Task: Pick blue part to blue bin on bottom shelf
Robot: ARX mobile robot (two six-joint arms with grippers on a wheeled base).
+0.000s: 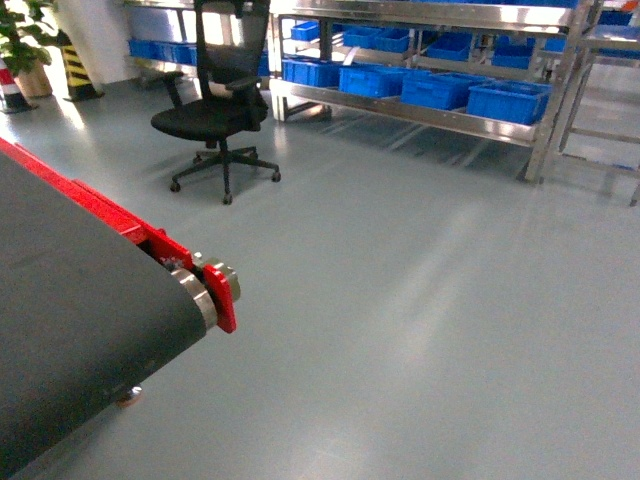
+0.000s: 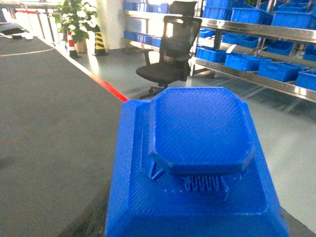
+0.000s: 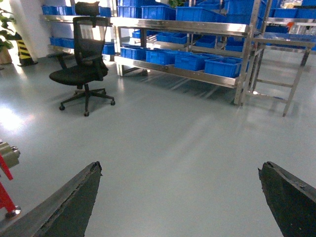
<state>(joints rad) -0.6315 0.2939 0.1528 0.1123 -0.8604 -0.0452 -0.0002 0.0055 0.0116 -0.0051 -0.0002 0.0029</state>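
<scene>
Filling the left wrist view, the blue part (image 2: pixel 197 168) is sitting right at the left fingers; whether they're clamped on it I cannot tell. Right fingers (image 3: pixel 180 197) are spread, empty. Bins (image 1: pixel 440 88) on bottom shelf (image 1: pixel 400 108) are lying well ahead, across the floor (image 1: pixel 420 300).

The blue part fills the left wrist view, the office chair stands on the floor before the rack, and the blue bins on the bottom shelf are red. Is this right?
Not quite. Head view shows the bins on the bottom shelf are blue. The blue part and chair are as you say.
</scene>
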